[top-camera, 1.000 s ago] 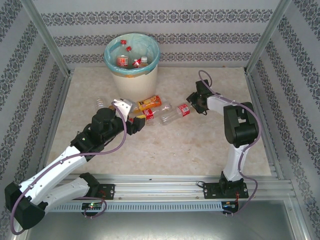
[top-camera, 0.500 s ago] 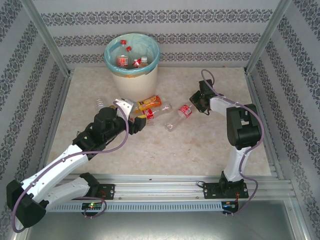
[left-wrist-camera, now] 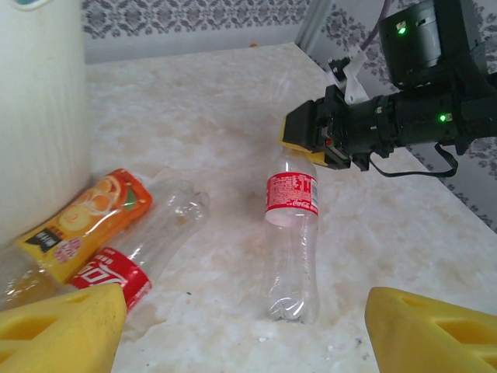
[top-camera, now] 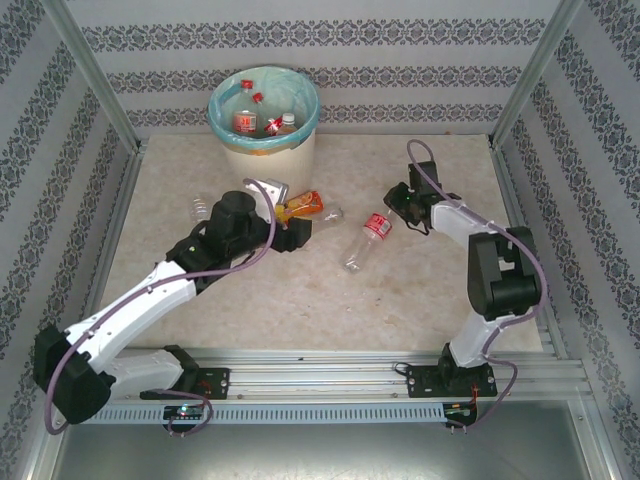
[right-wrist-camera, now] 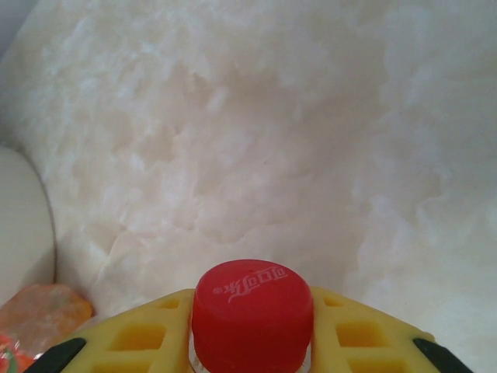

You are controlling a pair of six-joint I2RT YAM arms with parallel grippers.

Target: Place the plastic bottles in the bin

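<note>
My right gripper is shut on the red cap of a clear, red-labelled plastic bottle. Its neck is raised and its base rests on the table. My left gripper is open, and its yellow fingers frame that bottle from the near side without touching it. Beside the left gripper lie an orange-labelled bottle and a clear red-labelled one. Another clear bottle lies further left. The cream bin with a teal liner stands at the back and holds several bottles.
Patterned walls and metal posts enclose the marble-look table. The bin's wall rises close on the left of the left wrist view. A rail with both arm bases runs along the near edge.
My right gripper shut on the bottle's cap and lifted that end, swinging the bottle round. My left arm reached forward to the bottles by the bin and its jaws widened.
</note>
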